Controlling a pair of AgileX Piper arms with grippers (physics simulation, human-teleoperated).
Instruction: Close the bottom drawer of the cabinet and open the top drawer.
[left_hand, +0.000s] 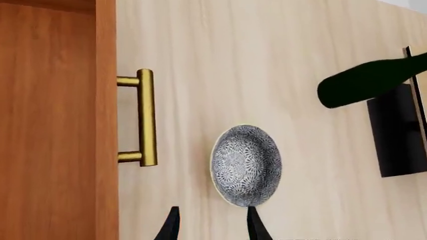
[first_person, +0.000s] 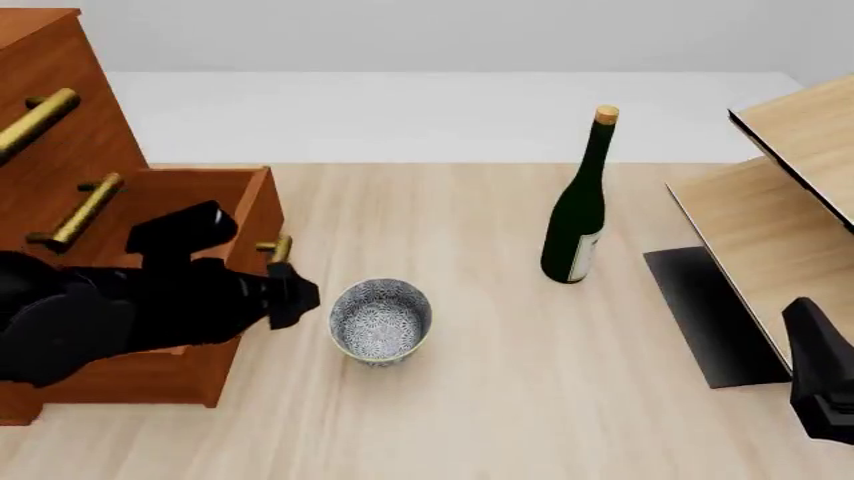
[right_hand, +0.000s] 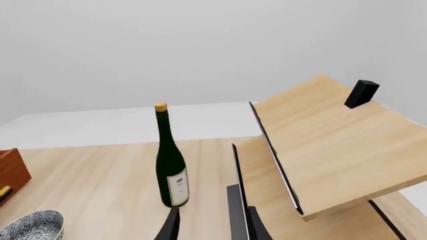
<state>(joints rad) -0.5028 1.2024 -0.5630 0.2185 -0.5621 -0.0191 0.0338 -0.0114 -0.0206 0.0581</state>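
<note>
The cabinet (first_person: 64, 160) stands at the table's left. Its bottom drawer (first_person: 247, 215) is pulled out, with the brass handle (first_person: 275, 246) on its front facing the bowl. The top drawer (first_person: 47, 75) sits flush, its handle (first_person: 34, 121) showing. My left gripper (first_person: 304, 293) hovers just in front of the bottom drawer's front, between it and the bowl. In the left wrist view the left gripper (left_hand: 212, 227) is open and holds nothing, with the handle (left_hand: 147, 117) ahead and to one side. My right gripper (right_hand: 212, 227) is open and holds nothing, far off at the right.
A blue-patterned bowl (first_person: 380, 320) sits close to the drawer front. A dark green wine bottle (first_person: 578, 215) stands mid-table. A pale plywood shelf unit (first_person: 787, 190) on a black base (first_person: 707, 315) fills the right side. My right arm (first_person: 821, 385) is at the front right.
</note>
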